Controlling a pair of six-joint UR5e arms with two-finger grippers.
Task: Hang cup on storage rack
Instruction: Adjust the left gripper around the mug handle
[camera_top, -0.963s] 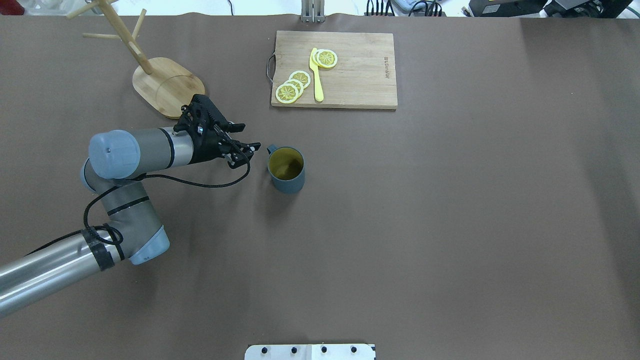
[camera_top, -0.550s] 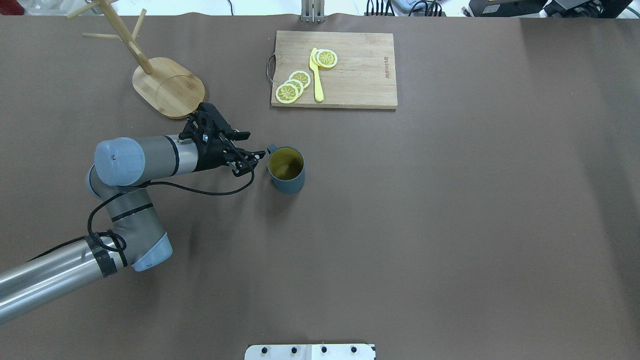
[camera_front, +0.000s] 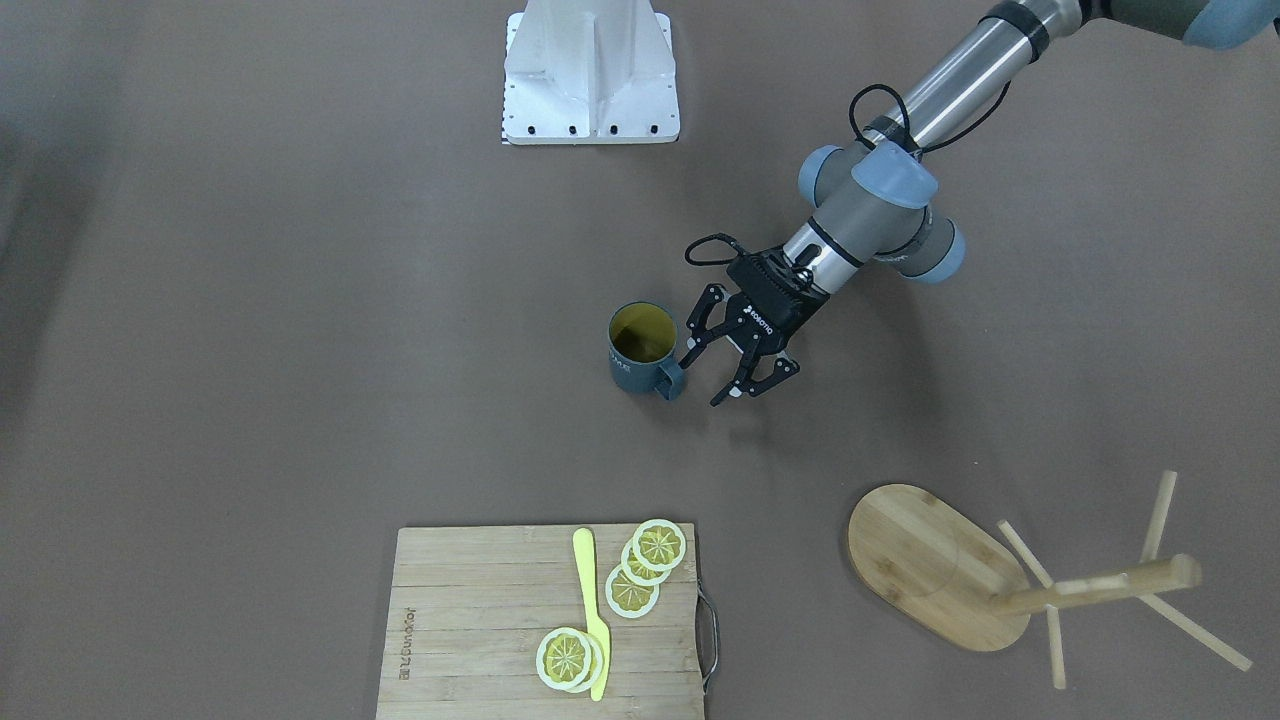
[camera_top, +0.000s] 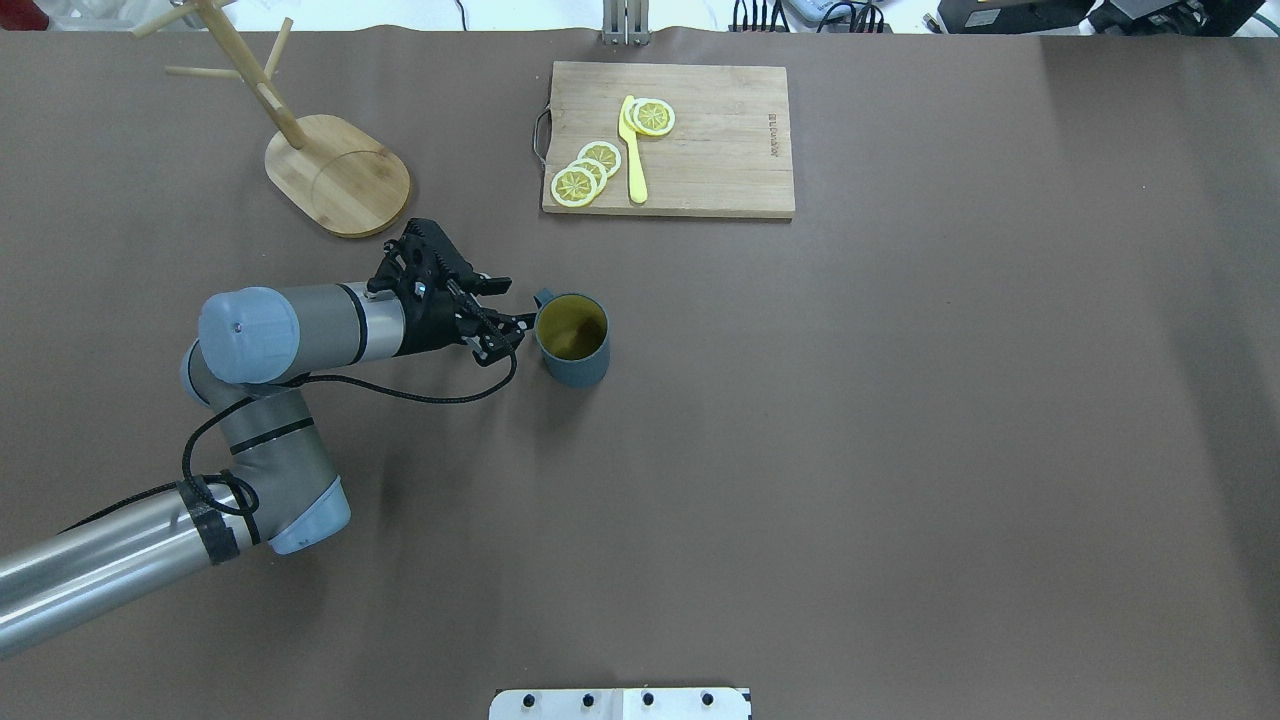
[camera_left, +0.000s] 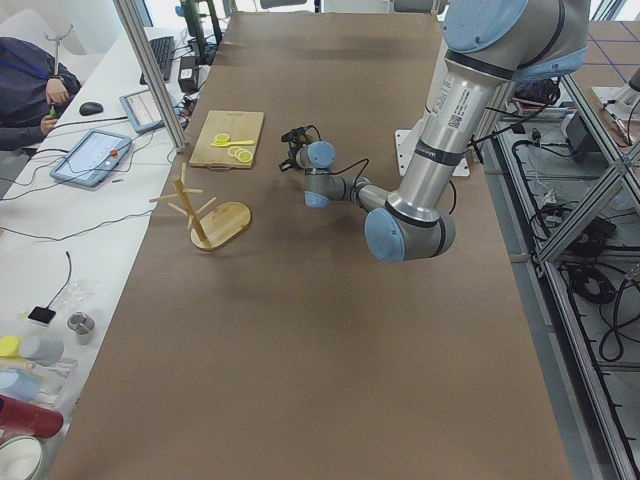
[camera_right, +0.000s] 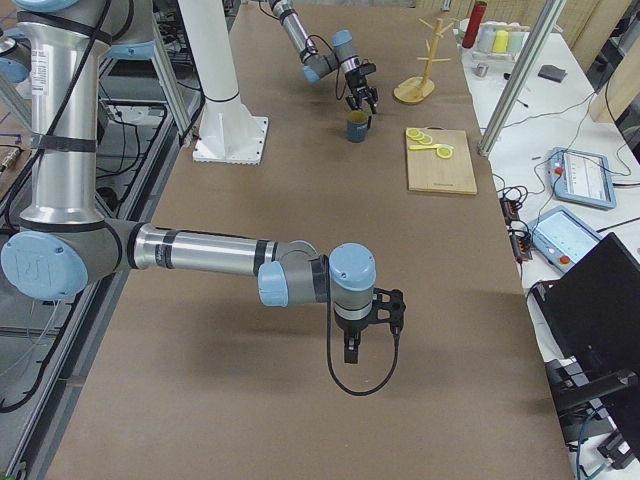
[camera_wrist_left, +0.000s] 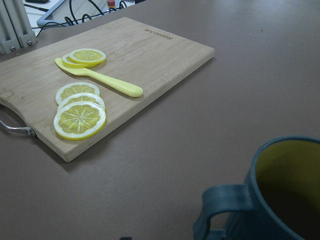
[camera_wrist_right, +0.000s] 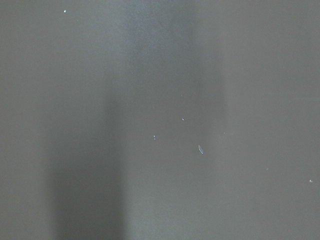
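The dark blue cup with a yellow-green inside stands upright on the brown table, its handle toward my left gripper. It also shows in the front view and close up in the left wrist view. My left gripper is open and empty, its fingertips level with the handle and just short of it; from the front the handle sits next to one finger. The bamboo storage rack stands at the back left with bare pegs. My right gripper hangs over bare table far away; it is open and empty.
A wooden cutting board with lemon slices and a yellow knife lies behind the cup. The white robot base is at the table's near edge. The rack's base is close behind the left wrist.
My left gripper has moved right toward the cup's handle, away from the rack's base. It stayed open. The cup has not moved.
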